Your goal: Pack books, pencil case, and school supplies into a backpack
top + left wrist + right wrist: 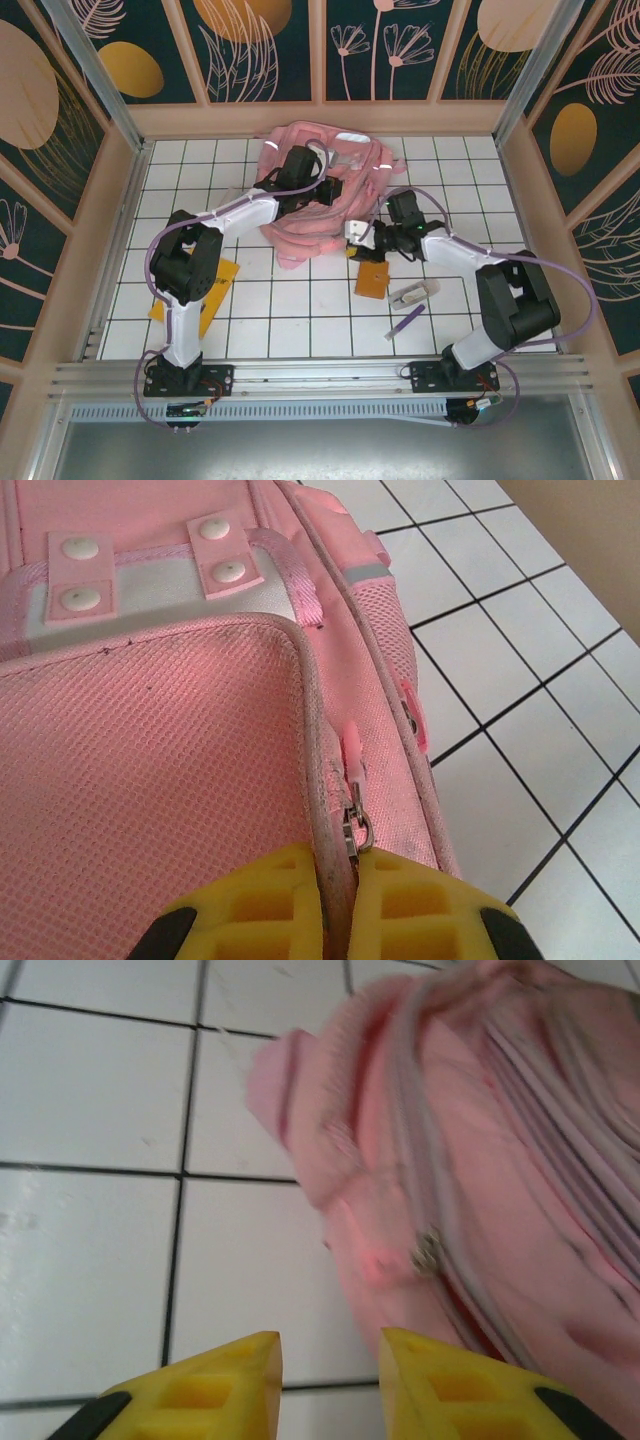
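Note:
The pink backpack (318,215) lies crumpled at the back middle of the tiled table. My left gripper (340,855) is shut on the backpack's (150,750) piped seam, right beside a metal zipper slider (357,825) with a pink pull. My right gripper (330,1345) stands open just off the backpack's (500,1160) right edge, nothing between its fingers, a zipper slider (428,1250) a little ahead. The large yellow-orange booklet (218,285) lies partly under the left arm. The small orange booklet (372,280), the clear pencil case (413,293) and the purple pen (405,322) lie in front of the right gripper (368,238).
Wooden walls (120,230) fence the table on the left, back and right. Bare white tiles (290,320) stretch between the two arm bases along the near edge.

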You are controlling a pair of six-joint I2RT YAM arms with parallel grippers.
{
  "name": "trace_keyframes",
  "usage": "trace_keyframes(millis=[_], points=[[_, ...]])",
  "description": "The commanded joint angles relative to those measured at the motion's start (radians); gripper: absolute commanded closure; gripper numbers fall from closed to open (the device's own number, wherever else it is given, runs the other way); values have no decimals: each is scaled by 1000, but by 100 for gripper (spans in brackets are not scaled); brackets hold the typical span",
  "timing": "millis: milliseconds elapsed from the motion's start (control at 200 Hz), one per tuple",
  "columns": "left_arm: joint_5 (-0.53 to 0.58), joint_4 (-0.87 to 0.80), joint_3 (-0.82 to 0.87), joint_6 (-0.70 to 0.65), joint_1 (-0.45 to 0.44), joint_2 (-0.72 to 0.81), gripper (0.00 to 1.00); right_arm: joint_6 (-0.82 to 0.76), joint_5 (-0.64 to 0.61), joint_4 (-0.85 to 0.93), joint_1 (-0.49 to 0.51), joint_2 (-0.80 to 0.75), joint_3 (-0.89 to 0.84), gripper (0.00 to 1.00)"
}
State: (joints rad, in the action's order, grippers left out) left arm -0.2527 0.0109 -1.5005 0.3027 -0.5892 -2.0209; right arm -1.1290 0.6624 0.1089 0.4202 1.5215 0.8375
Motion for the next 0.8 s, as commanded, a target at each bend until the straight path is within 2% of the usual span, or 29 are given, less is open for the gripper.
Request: trace_keyframes(millis=[0, 55, 195, 245, 420, 606, 796], points=[[-73, 47, -36, -35, -4, 4, 100, -46, -71, -57, -21, -48, -40, 66], [-95, 49, -44, -40, -4, -5, 100, -32, -107, -143, -27, -58, -69, 65], [-142, 52, -56, -50, -4, -31, 100, 18, -142, -488, -38, -89, -185, 61], [-146, 42, -63, -51, -4, -40, 100, 16, -160, -546, -37, -70, -195, 61], [-170, 31, -71, -37, -4, -50, 100, -88, -132, -511, -26, 16, -136, 60], [-185, 29, -75, -36, -4, -47, 100, -181, -187, -496, -4, 113, -81, 60], [-217, 32, -99, -23, -3, -48, 100, -197, -210, -532, 11, 169, -58, 63]])
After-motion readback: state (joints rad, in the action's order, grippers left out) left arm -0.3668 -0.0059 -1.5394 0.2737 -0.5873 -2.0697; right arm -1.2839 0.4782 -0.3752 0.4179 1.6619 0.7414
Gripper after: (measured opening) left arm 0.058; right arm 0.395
